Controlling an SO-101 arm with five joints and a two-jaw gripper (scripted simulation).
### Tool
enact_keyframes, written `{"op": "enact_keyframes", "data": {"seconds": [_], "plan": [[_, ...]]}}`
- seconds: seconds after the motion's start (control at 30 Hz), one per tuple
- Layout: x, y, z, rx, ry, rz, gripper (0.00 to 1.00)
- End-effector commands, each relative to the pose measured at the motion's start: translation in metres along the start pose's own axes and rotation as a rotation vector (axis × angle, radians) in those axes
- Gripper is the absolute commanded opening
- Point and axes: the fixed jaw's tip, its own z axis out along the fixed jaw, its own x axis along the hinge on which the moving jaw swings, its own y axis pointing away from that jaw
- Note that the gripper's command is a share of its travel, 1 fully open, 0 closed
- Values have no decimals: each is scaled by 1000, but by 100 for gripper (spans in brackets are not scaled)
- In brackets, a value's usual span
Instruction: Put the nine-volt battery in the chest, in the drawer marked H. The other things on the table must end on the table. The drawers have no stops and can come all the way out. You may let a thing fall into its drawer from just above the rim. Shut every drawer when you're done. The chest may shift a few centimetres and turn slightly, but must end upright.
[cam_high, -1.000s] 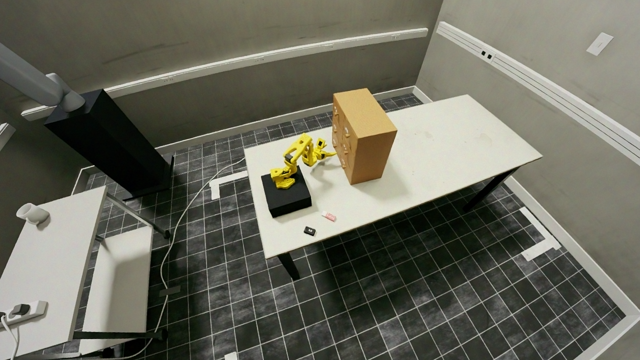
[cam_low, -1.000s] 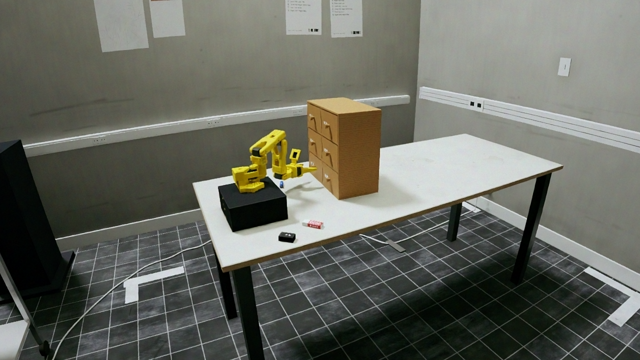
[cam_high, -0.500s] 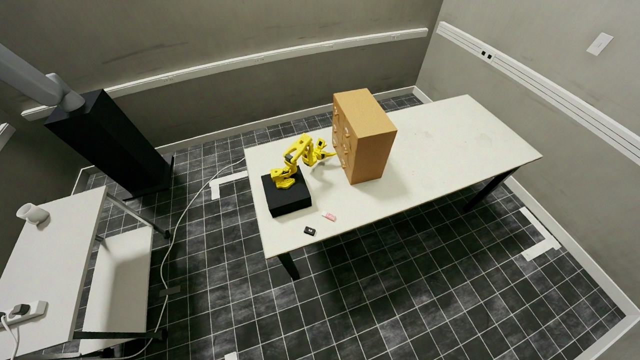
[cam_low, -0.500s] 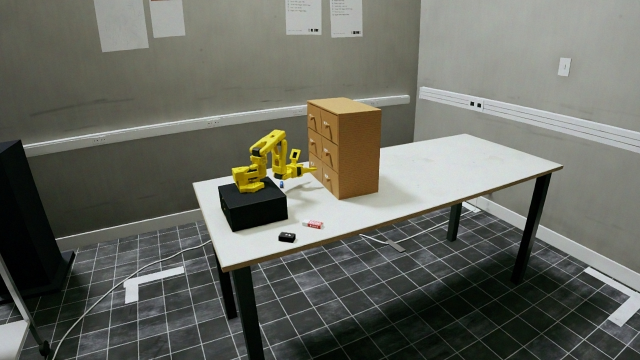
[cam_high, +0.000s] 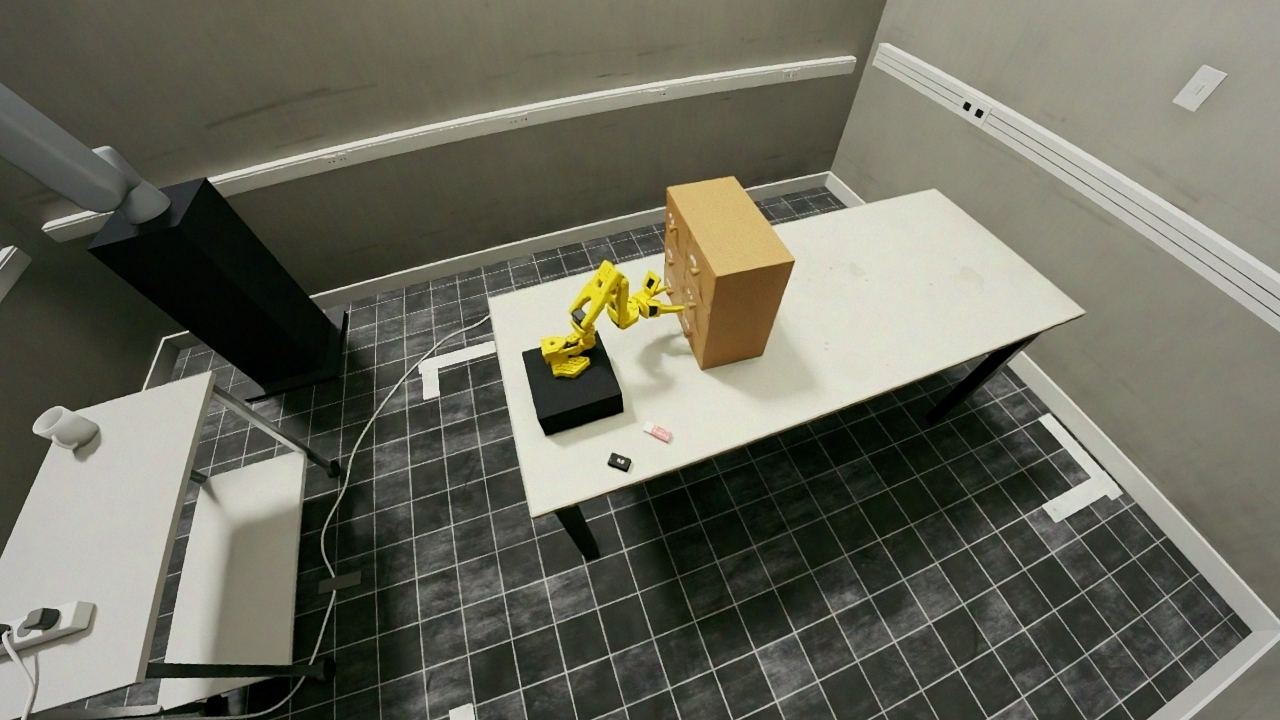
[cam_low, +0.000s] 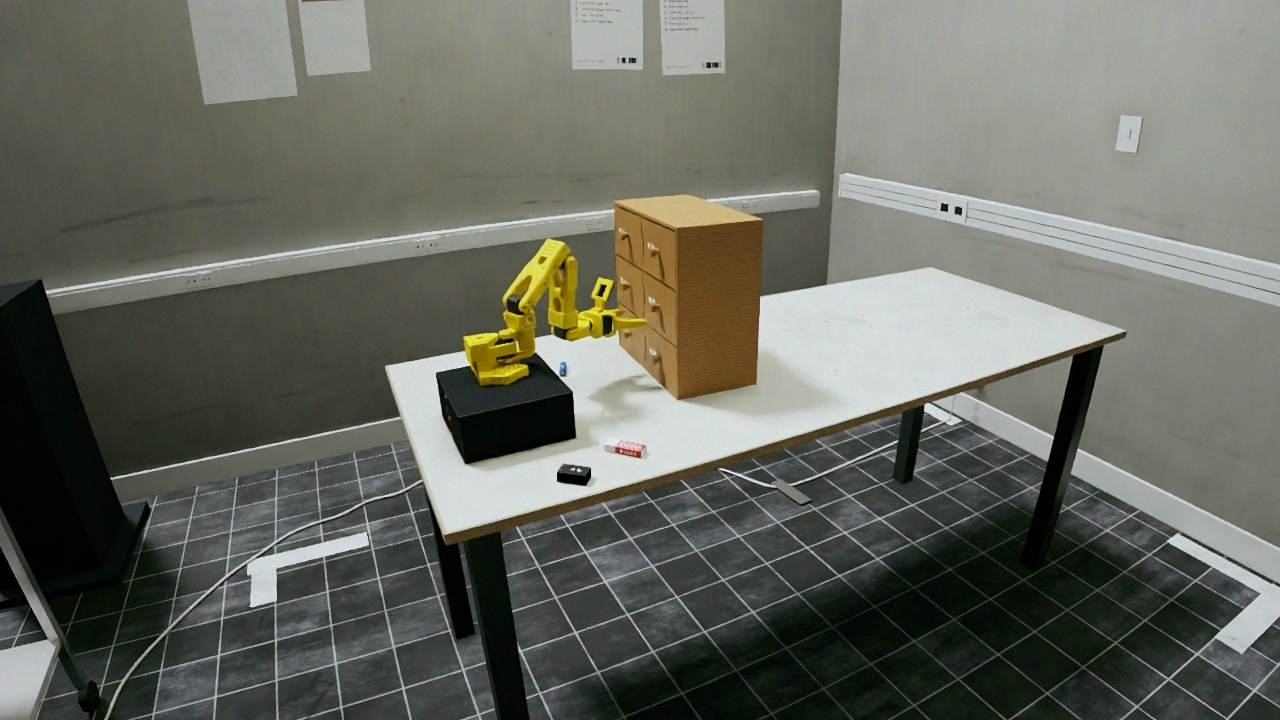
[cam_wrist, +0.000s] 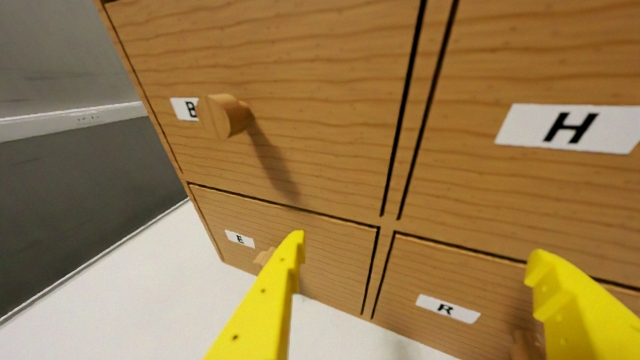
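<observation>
Seemingly hidden: drawer H (cam_wrist: 540, 165) knob.

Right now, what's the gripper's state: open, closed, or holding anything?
Gripper: open, holding nothing, its jaws spread in front of the chest, low by drawers E and R, below drawer H.

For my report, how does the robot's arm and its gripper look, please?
The arm is small, bright yellow and blocky, with dark joints, on a black box base. The gripper has two flat yellow fingers with small holes. No cables show.
</observation>
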Motion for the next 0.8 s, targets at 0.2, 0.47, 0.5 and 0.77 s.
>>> {"op": "enact_keyframes", "data": {"seconds": [0.2,0.47,0.5,0.77], "plan": [[-34,-34,-26,126,-7,10,50],[-54,-58,-57,244,-18,11,50],[-54,-58,-57,244,-18,11,50],[-55,-59,-58,247,-18,11,50]]}}
